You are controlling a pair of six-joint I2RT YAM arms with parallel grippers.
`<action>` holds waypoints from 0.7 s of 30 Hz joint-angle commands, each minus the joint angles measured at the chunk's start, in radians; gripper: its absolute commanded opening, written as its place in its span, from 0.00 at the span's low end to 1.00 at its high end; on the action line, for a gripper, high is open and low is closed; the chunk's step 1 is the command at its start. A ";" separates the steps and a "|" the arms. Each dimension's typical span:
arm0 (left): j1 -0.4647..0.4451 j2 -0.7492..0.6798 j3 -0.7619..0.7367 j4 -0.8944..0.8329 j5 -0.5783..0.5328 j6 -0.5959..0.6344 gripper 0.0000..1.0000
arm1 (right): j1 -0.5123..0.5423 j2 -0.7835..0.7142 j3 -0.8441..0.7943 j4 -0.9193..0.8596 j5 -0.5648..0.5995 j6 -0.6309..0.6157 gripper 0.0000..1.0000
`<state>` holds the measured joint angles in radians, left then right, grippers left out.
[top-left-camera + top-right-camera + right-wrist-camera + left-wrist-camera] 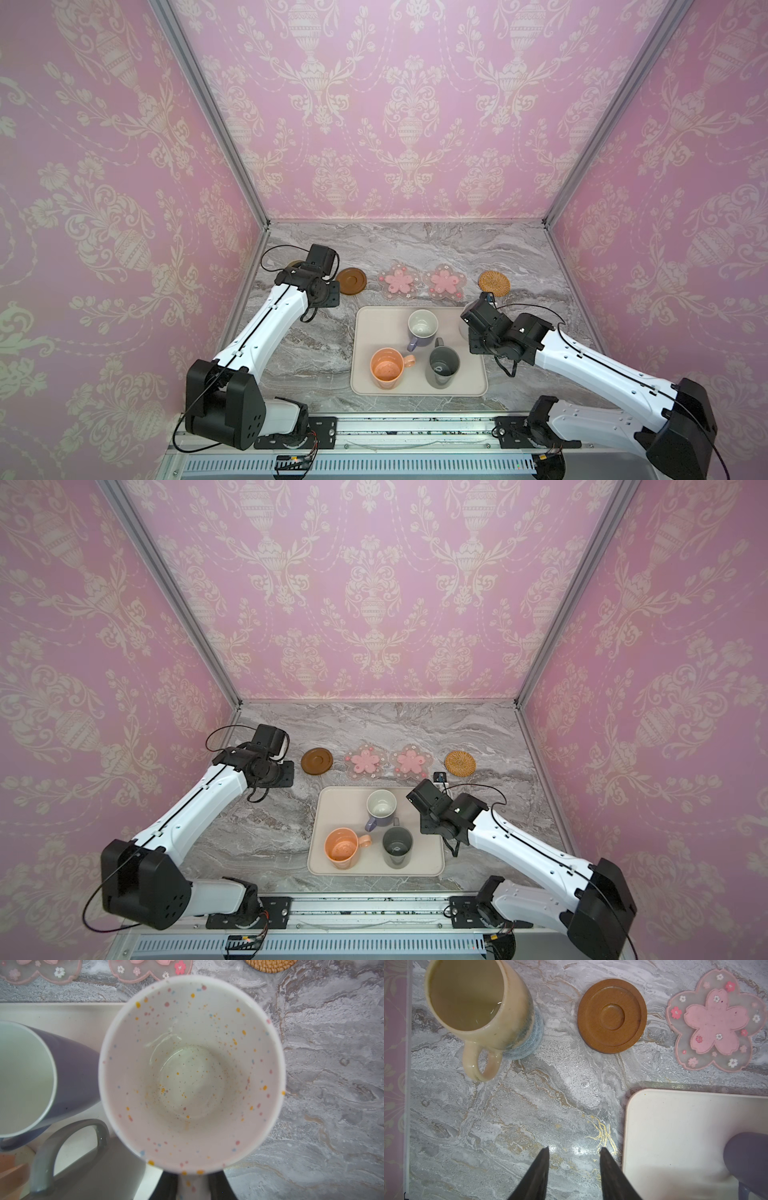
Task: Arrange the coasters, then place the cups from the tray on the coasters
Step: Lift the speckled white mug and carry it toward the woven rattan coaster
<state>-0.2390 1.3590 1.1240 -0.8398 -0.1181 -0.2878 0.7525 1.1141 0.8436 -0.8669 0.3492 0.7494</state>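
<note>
While the left gripper [574, 1159] hangs with jaws apart and empty over the marble tabletop [508, 1115], the right gripper [190, 1185] is clamped on the handle of the white speckled mug [193, 1068] at the far right corner of the tray [374, 332]. Pink damask walls [374, 104] enclose three sides. Open marble lies behind the coaster row and left of the tray.

Row, left to right:
- olive-yellow mug [473, 1001] standing on the blue-grey woven coaster [529, 1043]
- dark brown disc [351, 281], bare
- first pink flower coaster [400, 282], bare
- second pink flower coaster [442, 282], bare
- tan rattan coaster [494, 283], bare

The lavender mug [422, 326], peach mug [387, 368] and dark grey mug [444, 365] stand upright on the tray.
</note>
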 commanded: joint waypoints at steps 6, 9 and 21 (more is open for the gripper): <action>-0.005 -0.009 -0.006 -0.018 -0.016 -0.033 0.43 | -0.078 -0.046 0.078 0.033 0.062 -0.102 0.00; -0.005 -0.009 -0.006 -0.016 -0.018 -0.035 0.43 | -0.110 -0.054 0.077 0.059 0.071 -0.145 0.00; -0.005 0.027 0.016 -0.016 -0.024 -0.039 0.43 | -0.315 -0.037 0.076 0.207 0.056 -0.362 0.00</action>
<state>-0.2390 1.3682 1.1236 -0.8391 -0.1184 -0.3061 0.4736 1.0897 0.8745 -0.7815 0.3668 0.4713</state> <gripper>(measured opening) 0.429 0.202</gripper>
